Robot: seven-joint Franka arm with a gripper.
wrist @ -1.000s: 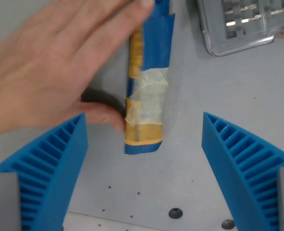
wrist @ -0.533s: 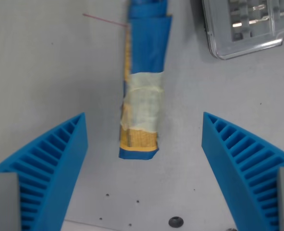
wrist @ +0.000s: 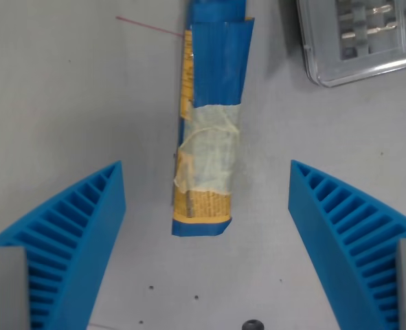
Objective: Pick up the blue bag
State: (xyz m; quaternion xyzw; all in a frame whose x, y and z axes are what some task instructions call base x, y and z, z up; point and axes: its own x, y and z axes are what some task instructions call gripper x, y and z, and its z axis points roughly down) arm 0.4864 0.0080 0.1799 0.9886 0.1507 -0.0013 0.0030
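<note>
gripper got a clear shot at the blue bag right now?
Probably yes. The gripper is open, its fingers either side of the blue bag, nothing between them. The clear plastic case sits off to the wrist view's right.

Soft even light, slight blur

**Colours and Patterns**

The blue bag (wrist: 213, 103) is bright blue, with an orange-yellow strip along its edge on the wrist view's left and an orange-yellow band bearing small dark print near its lower end. A pale, translucent cream band wraps its middle. The end effector (wrist: 206, 234) fingers (wrist: 65, 240) are blue with a ribbed, slatted pattern. The bench (wrist: 65, 103) is plain light grey, marked by one thin red line. The clear case (wrist: 357, 41) is transparent with grey contents.
</note>
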